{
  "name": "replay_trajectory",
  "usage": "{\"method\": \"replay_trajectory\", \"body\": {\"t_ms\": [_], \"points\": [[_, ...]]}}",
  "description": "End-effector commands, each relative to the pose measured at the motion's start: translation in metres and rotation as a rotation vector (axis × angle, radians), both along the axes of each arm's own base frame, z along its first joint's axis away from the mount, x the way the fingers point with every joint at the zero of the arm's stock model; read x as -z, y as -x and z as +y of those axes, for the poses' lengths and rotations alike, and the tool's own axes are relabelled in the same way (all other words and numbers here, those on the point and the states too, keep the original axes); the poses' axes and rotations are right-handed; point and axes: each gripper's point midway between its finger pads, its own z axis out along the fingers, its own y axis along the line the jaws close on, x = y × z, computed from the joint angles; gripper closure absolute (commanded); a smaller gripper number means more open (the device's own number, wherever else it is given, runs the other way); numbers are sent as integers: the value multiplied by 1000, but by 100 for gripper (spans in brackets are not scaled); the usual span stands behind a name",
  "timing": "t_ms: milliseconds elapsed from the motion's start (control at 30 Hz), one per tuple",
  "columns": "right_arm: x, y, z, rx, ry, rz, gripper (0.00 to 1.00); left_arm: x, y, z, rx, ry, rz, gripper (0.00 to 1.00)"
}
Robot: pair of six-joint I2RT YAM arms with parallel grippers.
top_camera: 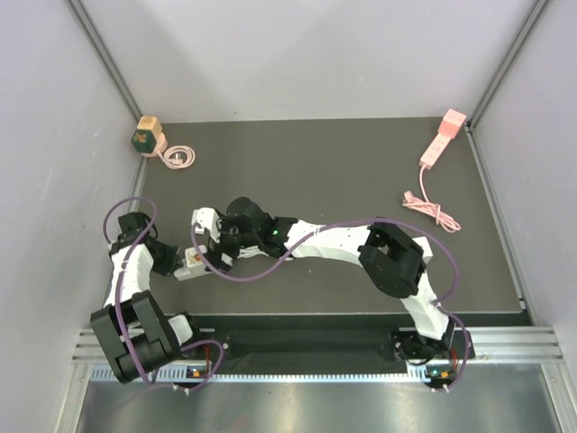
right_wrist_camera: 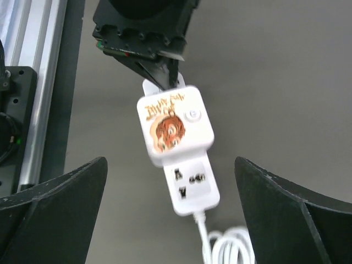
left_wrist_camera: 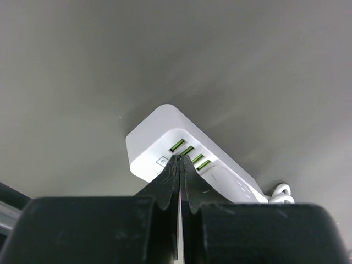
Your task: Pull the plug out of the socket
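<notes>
A white socket strip point(right_wrist_camera: 193, 190) lies on the dark mat, its coiled white cable point(right_wrist_camera: 231, 245) trailing toward the camera. A square white plug point(right_wrist_camera: 175, 124) with a cartoon picture sits plugged into it. My right gripper point(right_wrist_camera: 169, 165) hangs open above the plug, one finger on each side and well apart from it. My left gripper point(left_wrist_camera: 180, 159) is shut, nothing between its fingers, and its tips rest on the strip's end point(left_wrist_camera: 159, 137) by the green ports. From above, the socket strip point(top_camera: 191, 264) lies at the mat's left front, between both grippers.
A green and tan block point(top_camera: 147, 136) with a pink cable stands at the back left. A pink power strip point(top_camera: 443, 139) with its bundled cord lies at the back right. Grey walls enclose the mat point(top_camera: 343, 171). A metal rail point(top_camera: 505, 347) runs along the front.
</notes>
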Motion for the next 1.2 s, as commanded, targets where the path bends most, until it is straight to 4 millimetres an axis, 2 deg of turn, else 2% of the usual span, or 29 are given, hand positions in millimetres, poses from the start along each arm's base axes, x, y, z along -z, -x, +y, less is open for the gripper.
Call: {"method": "replay_trajectory", "body": {"t_ms": [0, 67, 167, 200, 233, 300, 467, 767, 867, 967, 1033, 1167], "points": [[-16, 3, 28, -129, -114, -100, 3, 6, 0, 11, -17, -37, 28, 100], [-8, 3, 32, -143, -115, -101, 3, 8, 0, 11, -15, -34, 33, 100], [-4, 0, 39, -166, -134, -134, 3, 12, 3, 7, -10, -18, 47, 100], [-9, -1, 43, -171, -150, -150, 3, 15, 6, 5, -8, -5, 58, 100], [-1, -3, 45, -174, -142, -150, 3, 17, 7, 4, -6, 0, 66, 100], [-2, -4, 51, -193, -155, -158, 3, 20, 9, 2, -2, 12, 85, 100], [7, 3, 60, -244, -185, -127, 5, 22, 11, 0, 18, 39, 123, 100], [11, 10, 65, -278, -179, -76, 20, 22, 16, 5, -8, 12, 145, 100], [20, 11, 64, -279, -159, -60, 24, 23, 16, 6, -16, 6, 145, 100], [23, 10, 63, -273, -148, -52, 30, 22, 17, 6, -19, 7, 148, 100], [26, 10, 63, -264, -144, -39, 40, 23, 20, 10, -32, -19, 165, 100], [27, 10, 66, -258, -147, -20, 37, 23, 21, 11, -38, -24, 173, 100]]}}
